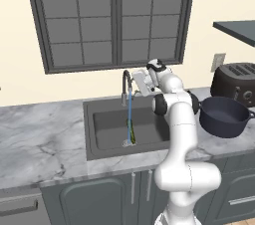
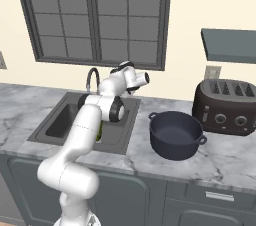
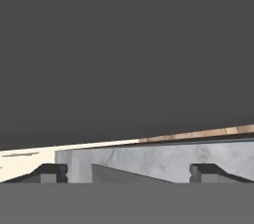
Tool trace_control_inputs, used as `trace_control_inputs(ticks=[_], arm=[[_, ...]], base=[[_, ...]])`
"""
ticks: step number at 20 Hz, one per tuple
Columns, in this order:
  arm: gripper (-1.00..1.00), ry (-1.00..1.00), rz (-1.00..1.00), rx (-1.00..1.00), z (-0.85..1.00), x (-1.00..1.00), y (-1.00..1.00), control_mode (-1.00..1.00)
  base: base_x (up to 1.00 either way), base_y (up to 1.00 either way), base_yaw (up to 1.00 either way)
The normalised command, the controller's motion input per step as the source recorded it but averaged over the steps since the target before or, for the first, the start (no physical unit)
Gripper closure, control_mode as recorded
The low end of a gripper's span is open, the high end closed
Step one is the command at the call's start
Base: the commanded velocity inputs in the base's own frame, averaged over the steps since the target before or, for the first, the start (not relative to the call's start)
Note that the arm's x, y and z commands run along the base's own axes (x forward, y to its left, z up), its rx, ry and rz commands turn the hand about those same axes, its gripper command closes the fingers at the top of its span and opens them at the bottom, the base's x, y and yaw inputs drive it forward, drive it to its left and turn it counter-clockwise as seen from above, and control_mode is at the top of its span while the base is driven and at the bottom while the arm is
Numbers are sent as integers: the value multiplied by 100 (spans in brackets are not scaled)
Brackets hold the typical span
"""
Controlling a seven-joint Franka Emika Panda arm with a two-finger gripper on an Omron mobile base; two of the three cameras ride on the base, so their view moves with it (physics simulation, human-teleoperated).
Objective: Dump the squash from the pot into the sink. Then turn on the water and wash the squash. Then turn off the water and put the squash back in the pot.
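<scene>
While water runs, squash [image 1: 131, 134] in sink [image 1: 99, 128], pincer [image 3: 128, 172] spread wide, pot [image 2: 176, 134] unmarked

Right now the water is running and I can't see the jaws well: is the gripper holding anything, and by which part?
Nothing is held. The gripper is open and empty; the squash lies in the sink under the stream.
</scene>
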Motion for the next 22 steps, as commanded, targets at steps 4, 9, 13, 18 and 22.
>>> trace_control_inputs(ticks=[4, 9, 13, 18, 22], arm=[[-100, 30, -10, 27, -100, -9, 66, -100], [-100, 33, -11, 27, -99, -24, 65, -100], [-100, 36, -12, 28, -100, -28, 62, -100], [-100, 38, -13, 29, -100, -26, 60, -100], [-100, 39, -17, 28, -98, -40, 70, -100]], base=[[0, 0, 0], [0, 0, 0], [0, 0, 0], [0, 0, 0], [0, 0, 0]])
